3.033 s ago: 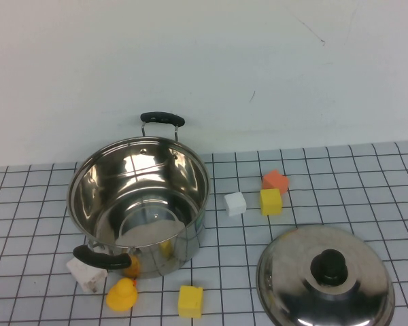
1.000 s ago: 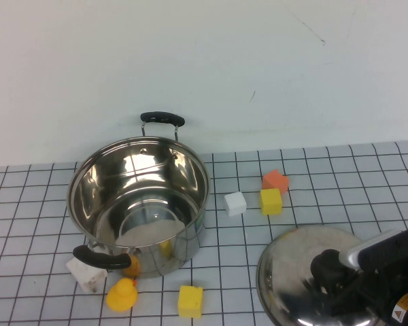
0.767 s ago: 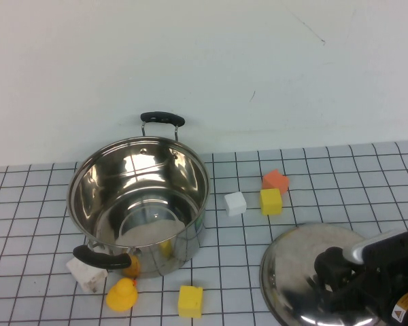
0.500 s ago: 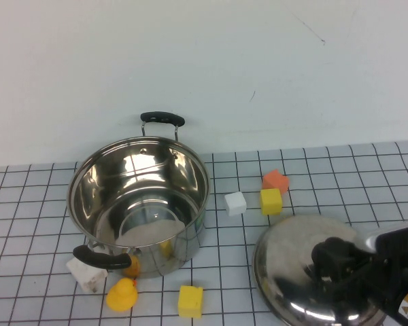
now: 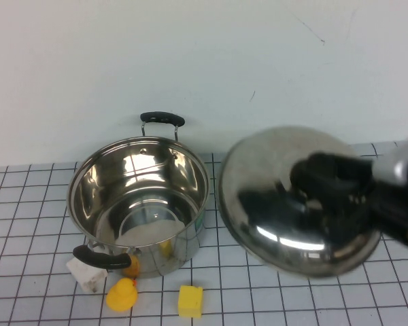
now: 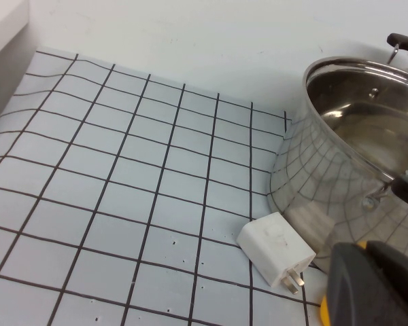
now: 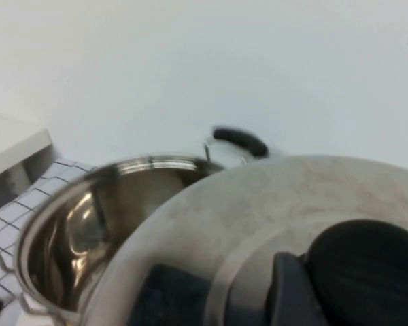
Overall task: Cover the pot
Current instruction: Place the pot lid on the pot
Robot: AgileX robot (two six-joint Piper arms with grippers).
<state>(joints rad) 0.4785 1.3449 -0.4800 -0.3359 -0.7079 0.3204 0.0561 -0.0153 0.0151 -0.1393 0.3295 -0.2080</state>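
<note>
Right end effector (image 5: 340, 180) grips the lid (image 5: 296, 200) by its black knob (image 5: 319, 173), airborne beside the pot (image 5: 139, 204) on the tabletop (image 5: 27, 197); rigid, slick steel, knob safest. Left end effector (image 6: 374, 285) parked, fingers unclear. Right wrist: lid near pot rim.

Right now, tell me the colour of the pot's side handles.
Black loops on the pot, clearest in the high view; right gripper holds the lid.

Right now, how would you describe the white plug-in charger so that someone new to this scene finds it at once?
Start at the big steel pot on the robot's left side of the gridded table. Below its near black handle lies the white charger, against the pot's base, beside a yellow duck. It is white, with two metal prongs visible in the left wrist view.
</note>
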